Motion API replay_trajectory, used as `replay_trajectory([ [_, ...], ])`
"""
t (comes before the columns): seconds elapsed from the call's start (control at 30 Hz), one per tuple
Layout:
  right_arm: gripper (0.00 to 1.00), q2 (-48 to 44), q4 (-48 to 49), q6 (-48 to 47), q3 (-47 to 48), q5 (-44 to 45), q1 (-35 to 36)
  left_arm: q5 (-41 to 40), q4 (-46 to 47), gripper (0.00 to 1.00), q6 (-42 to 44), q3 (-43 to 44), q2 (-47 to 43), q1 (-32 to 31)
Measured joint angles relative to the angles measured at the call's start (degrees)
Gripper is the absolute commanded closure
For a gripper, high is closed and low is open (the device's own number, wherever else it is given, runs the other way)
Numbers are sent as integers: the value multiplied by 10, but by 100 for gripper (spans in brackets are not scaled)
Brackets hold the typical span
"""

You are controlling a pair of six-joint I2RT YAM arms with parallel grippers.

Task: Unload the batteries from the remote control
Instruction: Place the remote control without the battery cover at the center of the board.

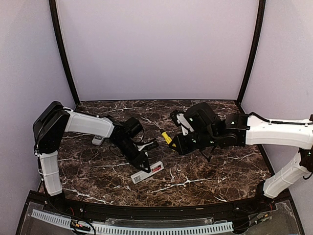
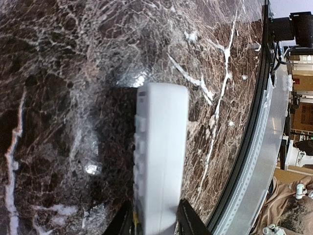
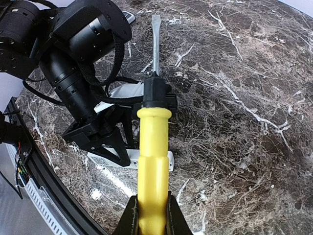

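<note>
While the right gripper [image 3: 149,218] pinches the screwdriver [image 3: 153,147], the left gripper [image 2: 154,223] sits on both sides of the remote [image 2: 161,156], bottom middle; I cannot tell if it squeezes. A red battery [image 1: 157,168] shows in the remote.

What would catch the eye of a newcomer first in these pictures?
The yellow-handled screwdriver stands out most: the right hand is clamped on its bright handle, and its flat blade reaches out over the dark marble table. Next comes the white remote, lying in the near middle of the table between the fingers of the left hand.
</note>
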Motion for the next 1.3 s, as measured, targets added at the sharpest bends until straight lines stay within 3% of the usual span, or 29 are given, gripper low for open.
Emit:
replay_trajectory([
  [0.3, 100, -17, 2, 0, -12, 5, -3, -68, 31, 35, -16, -10, -17, 0],
  [0.73, 100, -43, -15, -68, -19, -19, -12, -230, 120, 24, -38, -83, -289, 28],
  [0.9, 100, -43, -39, -130, -19, -33, 7, -194, 134, 22, -48, -75, -341, 30],
  [1.13, 100, -35, -82, -197, 10, -7, 62, -63, 170, 22, -139, -67, -348, 57],
  [1.3, 100, -32, -89, -231, 38, 24, 72, 10, 183, 34, -213, -67, -328, 69],
])
